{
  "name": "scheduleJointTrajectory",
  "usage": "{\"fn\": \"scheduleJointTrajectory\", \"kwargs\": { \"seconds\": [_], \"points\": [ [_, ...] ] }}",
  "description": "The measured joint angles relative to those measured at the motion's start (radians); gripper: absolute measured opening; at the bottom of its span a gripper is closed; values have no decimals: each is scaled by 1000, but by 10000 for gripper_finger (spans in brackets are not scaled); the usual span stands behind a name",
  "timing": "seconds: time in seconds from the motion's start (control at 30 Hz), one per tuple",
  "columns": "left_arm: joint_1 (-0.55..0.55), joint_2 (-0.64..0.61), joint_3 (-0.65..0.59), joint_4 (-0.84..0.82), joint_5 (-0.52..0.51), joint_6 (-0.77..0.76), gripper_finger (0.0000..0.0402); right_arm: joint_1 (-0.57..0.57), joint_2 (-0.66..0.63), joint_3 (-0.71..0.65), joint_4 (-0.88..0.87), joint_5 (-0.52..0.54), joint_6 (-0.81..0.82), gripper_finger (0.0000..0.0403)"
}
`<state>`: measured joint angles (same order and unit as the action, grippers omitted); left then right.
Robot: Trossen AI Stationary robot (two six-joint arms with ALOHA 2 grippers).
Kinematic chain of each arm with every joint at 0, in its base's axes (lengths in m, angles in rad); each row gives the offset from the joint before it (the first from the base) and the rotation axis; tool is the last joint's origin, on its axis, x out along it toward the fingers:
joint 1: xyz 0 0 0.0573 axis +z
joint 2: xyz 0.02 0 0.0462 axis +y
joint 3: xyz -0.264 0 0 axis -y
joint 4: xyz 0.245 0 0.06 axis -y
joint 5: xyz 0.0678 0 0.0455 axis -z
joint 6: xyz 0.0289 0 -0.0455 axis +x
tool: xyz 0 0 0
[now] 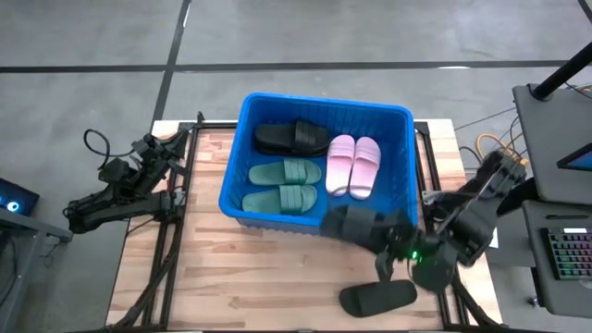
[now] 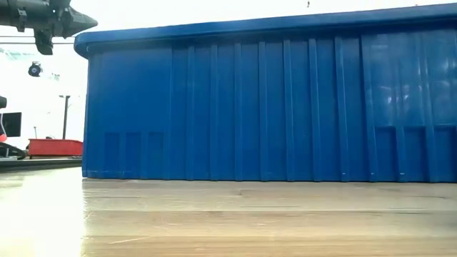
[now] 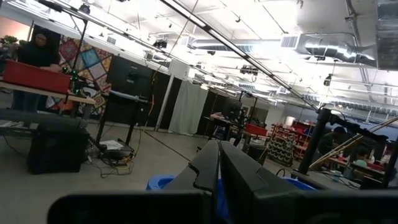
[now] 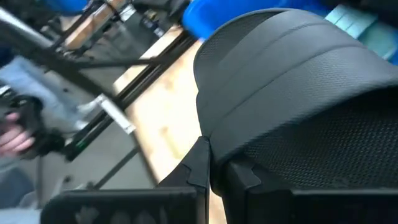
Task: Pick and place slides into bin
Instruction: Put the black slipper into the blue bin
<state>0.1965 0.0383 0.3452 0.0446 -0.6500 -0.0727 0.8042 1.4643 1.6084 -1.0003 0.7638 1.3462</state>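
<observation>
On the table's near right, the right gripper (image 1: 364,247) is pinched onto the strap of 1 black slide (image 4: 298,93), carried just outside the blue bin's (image 1: 235,176) near wall. Another black slide (image 1: 377,297) lies on the wood nearer the table's front edge. Inside the bin lie 1 black slide (image 1: 291,138), 2 green slides (image 1: 282,185) and 2 pink slides (image 1: 352,165). Left gripper (image 3: 217,177) waits at the table's left edge, fingers pressed together, holding nothing.
</observation>
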Motion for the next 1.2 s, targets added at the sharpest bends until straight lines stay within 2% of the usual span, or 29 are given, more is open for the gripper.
{"fn": "scheduleJointTrajectory", "kwargs": {
  "seconds": [0.2,0.4,0.67,0.87,1.2],
  "points": [
    [0,0,-2,0,-2,0,2,-117,-121,-5,-102,8,-94,11],
    [0,0,-7,-1,-1,0,2,-318,-227,-8,-108,-32,-158,11],
    [0,0,-9,-1,0,0,2,-578,-262,-9,-81,-272,-334,11],
    [0,2,-9,0,1,0,2,-725,-248,-25,-138,-494,-341,11],
    [0,2,-9,-1,1,0,2,-823,-246,-211,-29,-693,-462,11]
  ]
}}
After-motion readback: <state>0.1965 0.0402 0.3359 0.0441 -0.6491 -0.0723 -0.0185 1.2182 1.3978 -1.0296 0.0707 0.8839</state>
